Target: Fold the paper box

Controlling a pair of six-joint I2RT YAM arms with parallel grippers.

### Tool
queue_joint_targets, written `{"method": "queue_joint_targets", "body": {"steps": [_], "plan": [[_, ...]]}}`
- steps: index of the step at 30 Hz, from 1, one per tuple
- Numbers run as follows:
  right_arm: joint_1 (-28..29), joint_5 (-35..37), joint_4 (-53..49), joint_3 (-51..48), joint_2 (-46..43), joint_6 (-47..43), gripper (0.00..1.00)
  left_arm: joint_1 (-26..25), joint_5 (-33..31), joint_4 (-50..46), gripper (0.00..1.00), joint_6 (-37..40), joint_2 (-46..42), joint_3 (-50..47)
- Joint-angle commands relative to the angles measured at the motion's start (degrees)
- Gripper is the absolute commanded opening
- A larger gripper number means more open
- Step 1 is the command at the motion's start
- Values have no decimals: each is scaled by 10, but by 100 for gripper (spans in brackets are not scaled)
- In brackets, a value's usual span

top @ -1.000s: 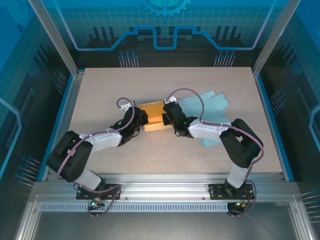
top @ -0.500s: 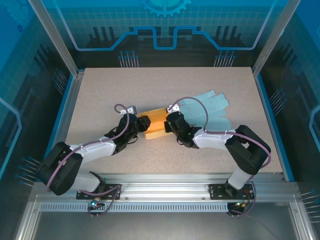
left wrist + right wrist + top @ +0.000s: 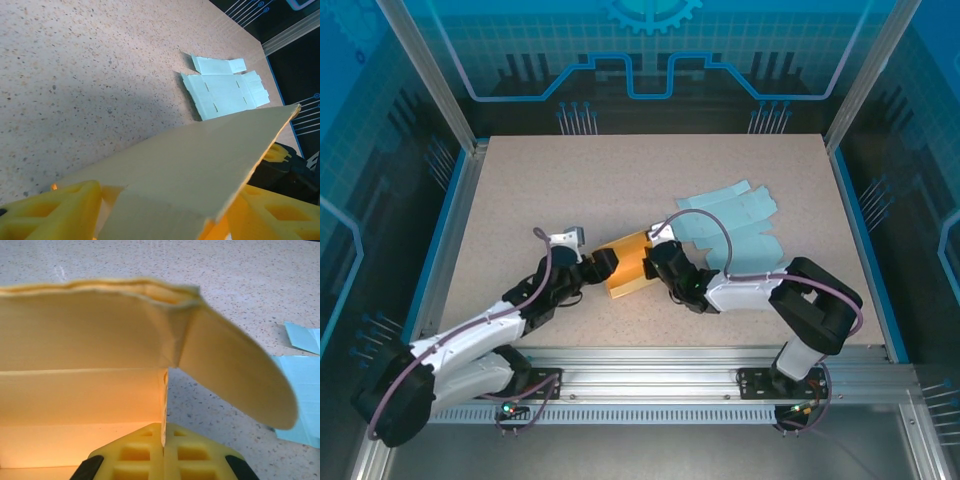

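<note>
The yellow paper box (image 3: 630, 268) lies partly folded near the table's front middle. My right gripper (image 3: 656, 262) is at its right end. In the right wrist view that gripper (image 3: 163, 434) is shut on the edge of a box wall (image 3: 80, 390), and a rounded flap (image 3: 240, 375) curls off to the right. My left gripper (image 3: 602, 264) is at the box's left end. In the left wrist view its yellow fingers (image 3: 55, 210) stand wide apart, open, with a box panel (image 3: 200, 160) lying loose between them and gaps on both sides.
Light blue flat paper sheets (image 3: 735, 225) lie just behind and right of the box, also seen as blue sheets (image 3: 225, 90) in the left wrist view and at the right edge (image 3: 302, 375) of the right wrist view. The metal frame rail (image 3: 650, 360) runs along the near edge.
My left gripper has opened and its arm has drawn back toward the near left. The box and the right gripper have shifted closer to the front edge.
</note>
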Motion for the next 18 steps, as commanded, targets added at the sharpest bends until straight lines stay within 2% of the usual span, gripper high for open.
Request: {"method": "queue_joint_targets", "body": {"steps": [1,10,18], "plan": [[16,-8,-13,-29,-10,-4,0,-5,-26,-40,66,-13,-34,-27],[18,3,-1,-45,-18,-15,0,-5,-41,-65,64,-13,-86,-31],[22,15,18,-55,-11,-23,0,-5,-47,-115,64,24,-160,25]]}}
